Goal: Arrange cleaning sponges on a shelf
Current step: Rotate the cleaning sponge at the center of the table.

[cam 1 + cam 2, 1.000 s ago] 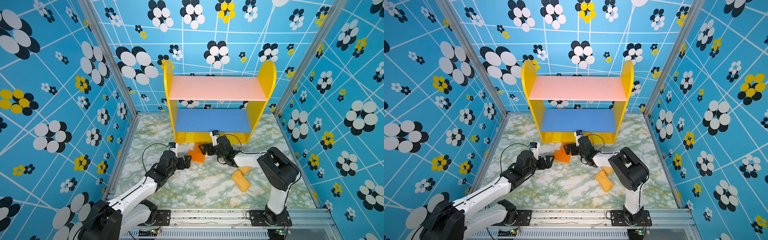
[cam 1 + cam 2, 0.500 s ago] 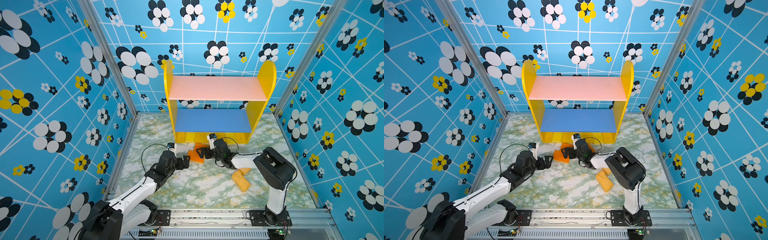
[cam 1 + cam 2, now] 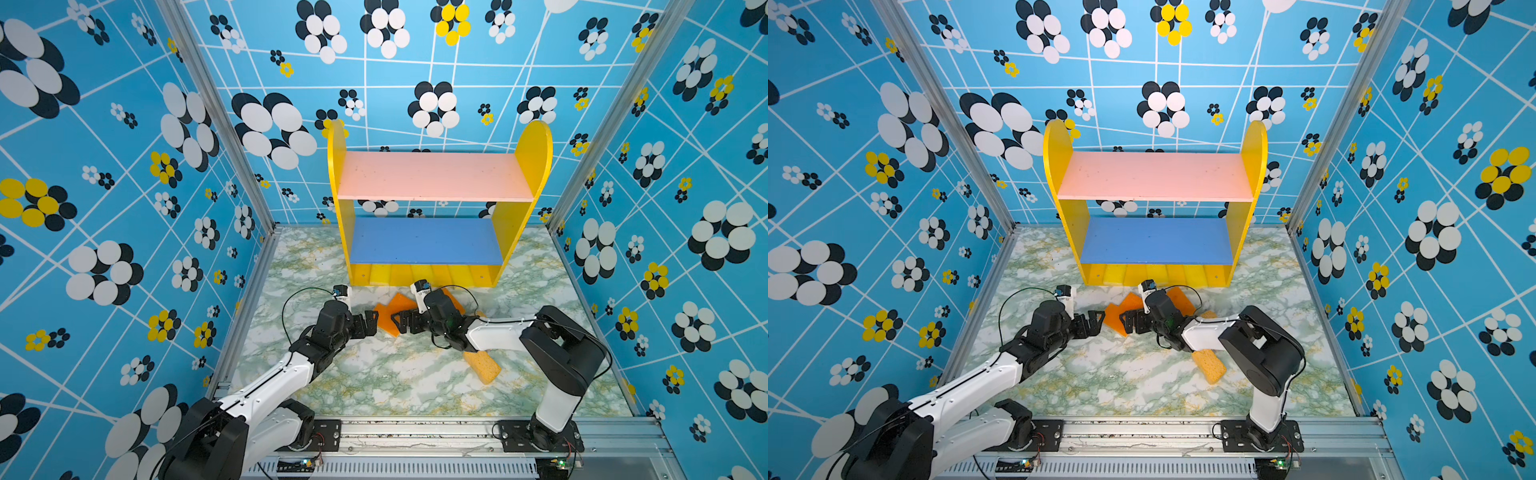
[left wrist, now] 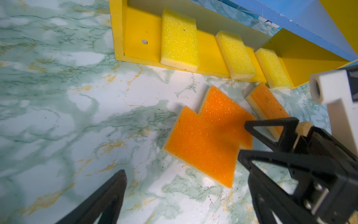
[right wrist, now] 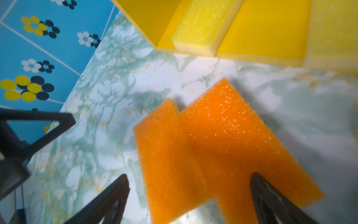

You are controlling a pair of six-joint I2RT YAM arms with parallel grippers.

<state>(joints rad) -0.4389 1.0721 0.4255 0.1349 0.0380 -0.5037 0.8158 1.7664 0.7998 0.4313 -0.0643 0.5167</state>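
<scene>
Two orange sponges (image 4: 203,139) are lying flat and touching, side by side on the floor (image 3: 374,386) before the shelf (image 3: 436,174), with their long axes slanting to its front edge. Three yellow sponges (image 4: 179,38) are sitting on its base, pointing front to back. The left gripper (image 3: 374,324) and right gripper (image 3: 395,325) are facing each other across the pair, jaws spread and empty.
</scene>
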